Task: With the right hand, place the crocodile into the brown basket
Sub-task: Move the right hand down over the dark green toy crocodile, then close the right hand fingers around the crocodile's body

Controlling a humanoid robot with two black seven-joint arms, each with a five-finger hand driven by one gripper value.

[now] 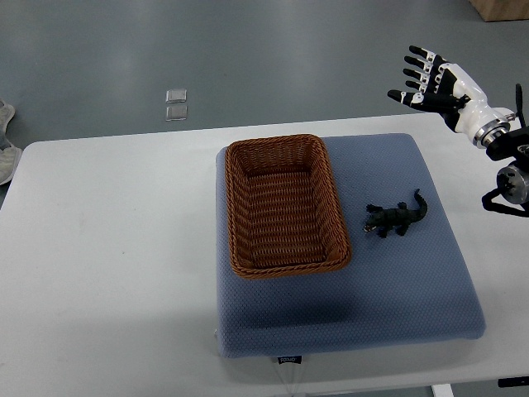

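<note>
Upper right of frame: right hand [436,84], fingers [417,83] spread apart, empty. Right of centre: toy crocodile [396,218] on blue cushion [397,289], near brown wicker basket [285,143], not touching, all atop white desk [107,248].

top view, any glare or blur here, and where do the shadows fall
top view: light is soft and even, with a pale sheen on the grey floor; a soft dark patch lies on the blue pad on the near side of the basket; the crocodile and the right hand, fingers spread, are sharp, with no blur
</note>
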